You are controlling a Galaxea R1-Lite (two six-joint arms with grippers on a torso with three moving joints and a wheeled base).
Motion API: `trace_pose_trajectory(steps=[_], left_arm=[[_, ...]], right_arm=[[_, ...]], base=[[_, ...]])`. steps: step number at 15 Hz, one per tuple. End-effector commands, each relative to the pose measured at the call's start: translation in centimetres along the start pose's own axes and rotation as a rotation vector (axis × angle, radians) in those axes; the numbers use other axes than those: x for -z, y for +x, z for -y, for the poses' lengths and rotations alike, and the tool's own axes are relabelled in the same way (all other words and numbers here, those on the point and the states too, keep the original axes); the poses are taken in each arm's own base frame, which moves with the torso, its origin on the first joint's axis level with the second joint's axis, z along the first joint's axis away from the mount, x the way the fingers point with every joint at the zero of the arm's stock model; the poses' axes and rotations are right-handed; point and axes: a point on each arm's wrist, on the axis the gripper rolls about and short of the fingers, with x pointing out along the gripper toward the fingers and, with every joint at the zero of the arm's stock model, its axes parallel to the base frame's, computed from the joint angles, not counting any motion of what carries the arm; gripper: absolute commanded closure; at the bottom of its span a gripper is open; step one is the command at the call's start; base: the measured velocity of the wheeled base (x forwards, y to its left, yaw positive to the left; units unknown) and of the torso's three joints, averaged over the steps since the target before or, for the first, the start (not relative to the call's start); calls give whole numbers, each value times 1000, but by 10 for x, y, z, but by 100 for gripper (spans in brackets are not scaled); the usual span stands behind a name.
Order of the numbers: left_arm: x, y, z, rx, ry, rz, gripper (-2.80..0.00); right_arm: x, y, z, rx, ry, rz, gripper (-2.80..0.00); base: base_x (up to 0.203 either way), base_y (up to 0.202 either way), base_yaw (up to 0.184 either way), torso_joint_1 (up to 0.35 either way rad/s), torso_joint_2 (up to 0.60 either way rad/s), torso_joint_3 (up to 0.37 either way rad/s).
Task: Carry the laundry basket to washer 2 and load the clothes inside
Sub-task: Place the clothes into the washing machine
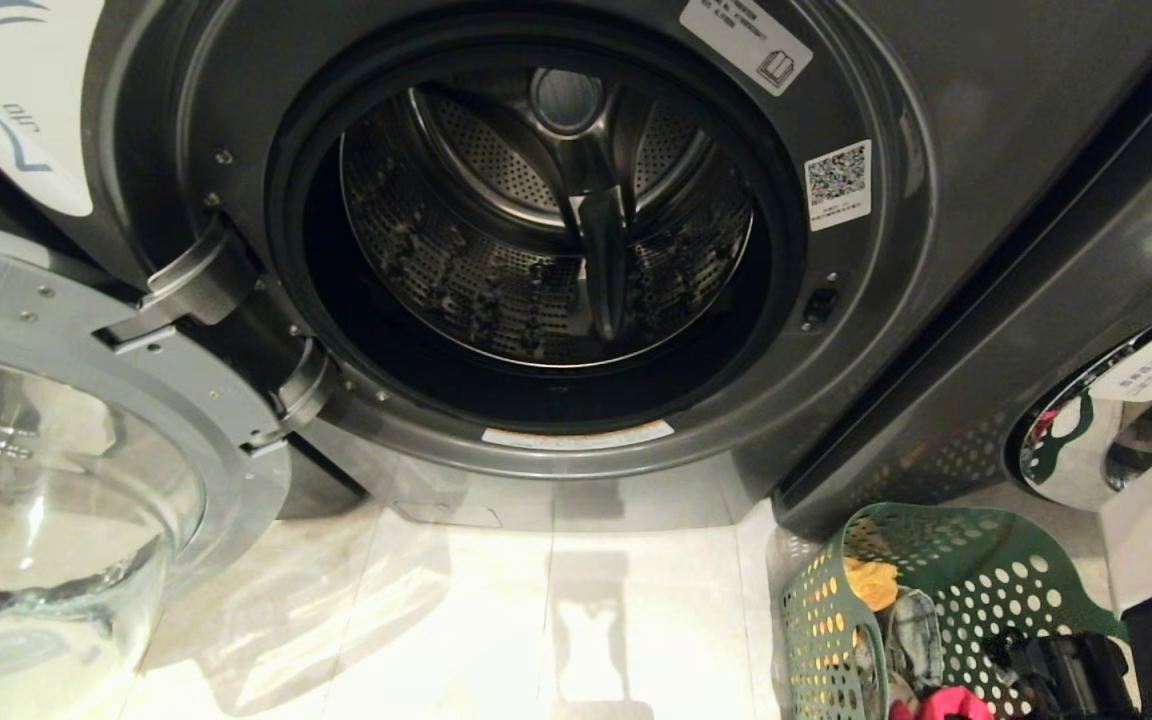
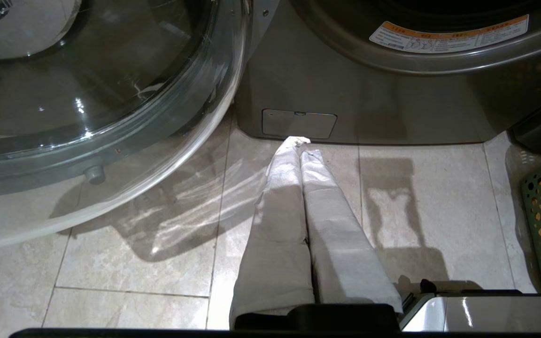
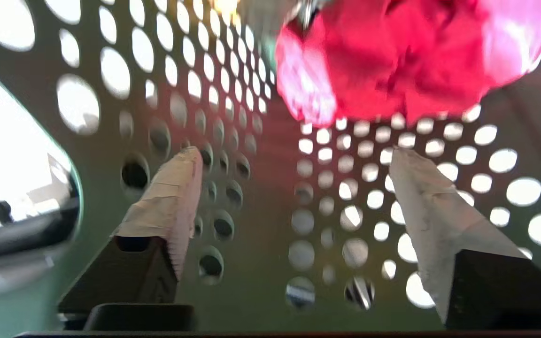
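- Head view: washer 2 fills the upper frame, its drum exposed; its glass door hangs open at lower left. The laundry basket stands at lower right on the tiled floor, holding the clothes: yellow garment, grey garment, pink-red garment.
- Left wrist view: my left gripper points at the washer's base, centre frame, its two fingers pressed together, holding nothing.
- Right wrist view: my right gripper is inside the basket, its fingers spread wide and empty; the pink-red garment lies at upper right, beyond the tips.
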Motion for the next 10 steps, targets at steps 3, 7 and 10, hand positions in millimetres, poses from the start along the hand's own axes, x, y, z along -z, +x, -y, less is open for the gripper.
trace_pose_trajectory(steps=[3, 7, 10], left_arm=[[0, 0, 0, 1, 0, 0, 0], [0, 0, 0, 0, 0, 1, 0], [0, 0, 0, 0, 0, 1, 0]], right_arm=[[-7, 17, 16, -41, -8, 16, -280], [-14, 30, 26, -64, -74, 54, -280], [-34, 46, 27, -80, -144, 113, -280]], base=[[0, 0, 0, 0, 0, 0], [0, 0, 0, 0, 0, 0], [0, 0, 0, 0, 0, 0]])
